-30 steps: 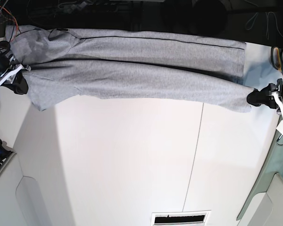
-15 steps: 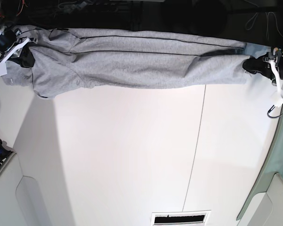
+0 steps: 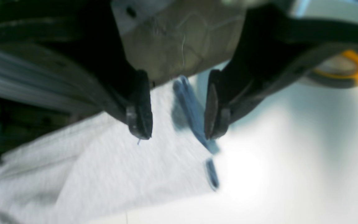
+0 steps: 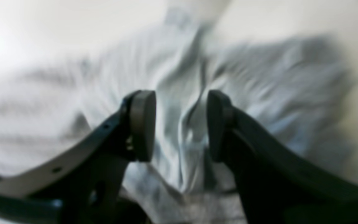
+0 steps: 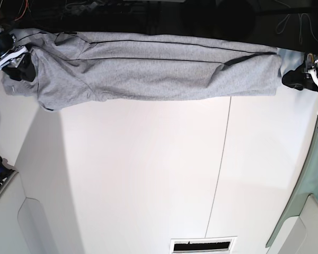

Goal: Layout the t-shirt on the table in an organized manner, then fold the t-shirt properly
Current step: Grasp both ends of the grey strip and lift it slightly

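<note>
now both the left end effector (image 3: 176, 130) and right end effector (image 4: 180, 124) gape, gripping nothing, above the t-shirt (image 5: 153, 71).

The t-shirt (image 5: 153, 71) lies as a long folded band on the table (image 5: 148, 174), stretched between the two grippers. The right gripper (image 5: 20, 67) sits at one end of the band, over bunched folds (image 4: 182, 137) that show between its parted fingers. The left gripper (image 5: 292, 79) sits just beyond the opposite end, apart from the cloth, whose edge (image 3: 154, 174) lies below and ahead of its spread fingertips (image 3: 140, 124). A seam line (image 5: 218, 174) crosses the table, nearer the left gripper.
</note>
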Available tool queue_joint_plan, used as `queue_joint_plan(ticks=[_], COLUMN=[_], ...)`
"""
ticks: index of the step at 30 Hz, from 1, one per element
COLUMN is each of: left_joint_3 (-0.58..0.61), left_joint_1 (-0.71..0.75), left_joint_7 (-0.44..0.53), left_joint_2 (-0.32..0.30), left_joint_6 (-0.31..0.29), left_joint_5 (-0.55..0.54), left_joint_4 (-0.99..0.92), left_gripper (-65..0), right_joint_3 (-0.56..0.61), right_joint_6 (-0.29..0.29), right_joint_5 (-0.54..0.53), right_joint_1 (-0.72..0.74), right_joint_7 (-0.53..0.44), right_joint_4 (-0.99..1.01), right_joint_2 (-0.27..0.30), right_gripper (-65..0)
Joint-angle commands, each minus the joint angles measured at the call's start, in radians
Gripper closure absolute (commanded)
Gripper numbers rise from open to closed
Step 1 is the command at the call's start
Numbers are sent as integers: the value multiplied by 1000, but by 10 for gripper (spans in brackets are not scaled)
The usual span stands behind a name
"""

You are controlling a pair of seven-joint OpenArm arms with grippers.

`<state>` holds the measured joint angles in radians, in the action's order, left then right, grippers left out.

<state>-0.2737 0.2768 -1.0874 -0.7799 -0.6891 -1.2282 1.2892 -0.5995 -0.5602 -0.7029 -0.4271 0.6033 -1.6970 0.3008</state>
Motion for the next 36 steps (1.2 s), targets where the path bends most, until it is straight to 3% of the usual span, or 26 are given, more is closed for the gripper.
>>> queue_joint_plan(ticks=[1,4,8,13,16,21,26,29,36], left_joint_3=[-30,-60,-60,-60,-60,-60,-60,-50,60], left_joint_1=[-5,-5,-5,-5,-5,-5,-5,-5,-5], left_joint_7=[11,21,70,145,167,180,180,142,115], left_joint_2=[-17,5,45,92,114,166,198,206,217], left_joint_6=[-9,-9,-9,-9,-9,-9,-9,-9,-9], left_joint_5=[-32,-38,32,158,172,254,252,194,162], left_joint_4=[10,9,0,-56,-87,-117,-154,-153,-151], left_gripper=[-308,-321,-376,-377,-377,-377,-377,-377,-376], right_joint_3=[-34,-71,-29,102,164,202,203,203,203], right_joint_6=[-8,-8,-15,-14,-13,-13,-13,-13,-13], right_joint_5=[-37,-57,-45,97,169,157,132,119,120], right_joint_1=[0,1,14,22,22,22,23,22,22], right_joint_7=[-22,-23,-23,-58,-122,-156,-155,-154,-151], right_joint_4=[-43,-102,-103,-25,56,151,156,156,156], right_joint_2=[1,-12,-16,-15,-15,-16,-16,-16,-16], right_gripper=[-212,0,0,0,0,0,0,0,0])
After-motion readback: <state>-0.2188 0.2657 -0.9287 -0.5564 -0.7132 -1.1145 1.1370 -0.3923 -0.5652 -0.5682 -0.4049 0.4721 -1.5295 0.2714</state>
